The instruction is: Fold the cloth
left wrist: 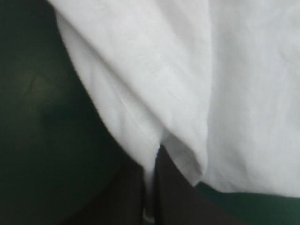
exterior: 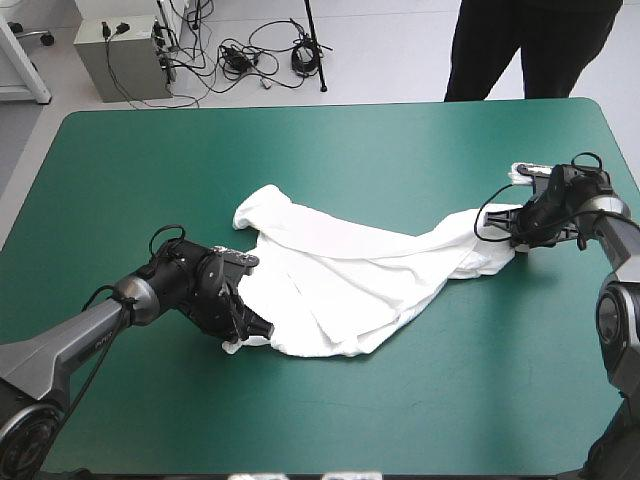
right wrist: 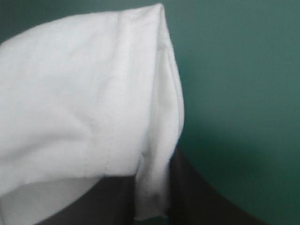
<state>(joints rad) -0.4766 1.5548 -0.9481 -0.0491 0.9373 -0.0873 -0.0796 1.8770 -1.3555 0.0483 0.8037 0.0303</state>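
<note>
Pinching T-shirt (exterior: 340, 265) at both ends: left jaws all but closed, thin white edge between them; right jaws still partly open, closing on hemmed fold. Shirt lies mid-bench (exterior: 400, 140) on teal-green cover, drawn out diagonally between arms, near-left end at left arm, far-right end at right arm. Body rumpled, layers overlapping. Progress early by my read: no neat fold visible, shirt not yet flat. Remaining: spreading, smoothing, all folds.

We look down from above and behind over the whole surface (exterior: 330, 140); both wrist views sit close on the shared T-shirt (exterior: 340, 270).
</note>
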